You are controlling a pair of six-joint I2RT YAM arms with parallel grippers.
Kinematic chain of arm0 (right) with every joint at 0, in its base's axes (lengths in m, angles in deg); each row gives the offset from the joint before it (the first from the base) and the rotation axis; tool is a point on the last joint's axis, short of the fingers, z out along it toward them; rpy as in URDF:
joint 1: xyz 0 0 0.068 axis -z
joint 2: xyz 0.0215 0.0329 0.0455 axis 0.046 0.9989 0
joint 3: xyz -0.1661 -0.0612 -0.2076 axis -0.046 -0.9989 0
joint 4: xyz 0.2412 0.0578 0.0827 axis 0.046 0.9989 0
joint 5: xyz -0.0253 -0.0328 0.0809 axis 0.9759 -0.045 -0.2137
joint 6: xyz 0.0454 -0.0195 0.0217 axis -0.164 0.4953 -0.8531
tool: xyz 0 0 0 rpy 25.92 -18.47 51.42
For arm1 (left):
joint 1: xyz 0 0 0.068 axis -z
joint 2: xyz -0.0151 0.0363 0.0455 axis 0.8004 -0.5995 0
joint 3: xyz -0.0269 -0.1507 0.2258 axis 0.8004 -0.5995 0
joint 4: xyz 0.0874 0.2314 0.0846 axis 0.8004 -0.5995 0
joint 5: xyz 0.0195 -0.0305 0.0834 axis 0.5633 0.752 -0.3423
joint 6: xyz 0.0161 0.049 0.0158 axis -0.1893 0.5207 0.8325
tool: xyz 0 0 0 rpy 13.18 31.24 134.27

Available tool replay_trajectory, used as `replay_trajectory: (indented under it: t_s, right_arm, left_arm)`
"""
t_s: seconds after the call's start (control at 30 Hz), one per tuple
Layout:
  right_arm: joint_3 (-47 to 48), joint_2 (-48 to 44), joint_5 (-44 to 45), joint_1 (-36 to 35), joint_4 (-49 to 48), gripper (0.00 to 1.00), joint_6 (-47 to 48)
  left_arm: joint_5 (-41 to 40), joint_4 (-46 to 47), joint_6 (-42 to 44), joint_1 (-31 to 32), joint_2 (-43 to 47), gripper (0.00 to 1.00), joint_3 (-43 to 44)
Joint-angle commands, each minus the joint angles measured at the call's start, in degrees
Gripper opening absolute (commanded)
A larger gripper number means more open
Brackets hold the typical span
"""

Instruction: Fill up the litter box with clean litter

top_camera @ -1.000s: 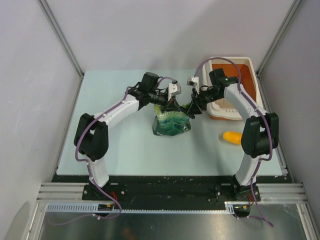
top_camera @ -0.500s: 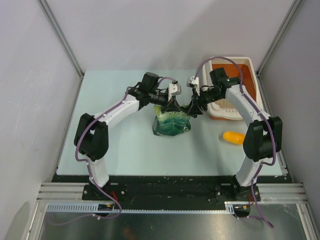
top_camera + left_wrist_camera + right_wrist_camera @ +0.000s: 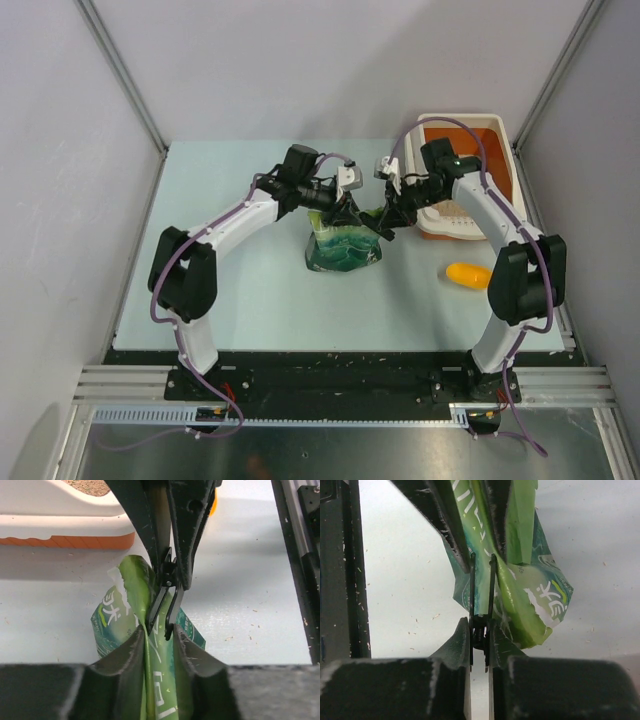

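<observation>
Top external: the bag (image 3: pixel 343 250) stands mid-table (image 3: pixel 250 290), a pincer at each side of its top. The litter box (image 3: pixel 455 228) sits far right, with a yellow object lying on the table in front of it. Left wrist: the left pincer (image 3: pixel 157 632) is slightly open at the bag's folded top, a black clip (image 3: pixel 168 575) just above; litter (image 3: pixel 90 485) shows in the box beyond. Right wrist: the right pincer (image 3: pixel 479 630) is squeezed narrow on the clip.
</observation>
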Motion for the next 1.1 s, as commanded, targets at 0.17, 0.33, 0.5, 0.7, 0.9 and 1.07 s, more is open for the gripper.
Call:
replay_trajectory:
  t_s: [0.17,0.33,0.5,0.7,0.9,1.07]
  right_arm:
    - [6.86,-3.46,-2.20,3.42,9.09,0.00,5.03]
    - [13.46,-3.37,0.07,6.41,18.15,0.00,12.32]
    - [15.32,-2.58,5.35,5.10,23.16,0.00,21.82]
    - [15.84,-0.29,10.97,3.69,24.84,0.00,29.55]
    - [16.46,-0.20,13.79,2.55,22.48,0.00,29.74]
    - [16.11,-0.11,15.99,1.85,17.56,0.00,27.98]
  left_arm:
    - [0.49,0.05,1.38,0.58,2.00,0.47,-0.50]
    - [-0.74,-0.04,2.43,0.57,0.95,0.36,-0.33]
    - [-2.32,0.05,2.52,1.19,0.07,0.29,0.82]
    - [-3.47,0.05,4.10,1.89,0.06,0.17,0.55]
    - [-3.64,0.13,6.12,2.42,1.65,0.08,-0.59]
    - [-3.99,0.05,6.83,2.68,1.91,0.07,-0.76]
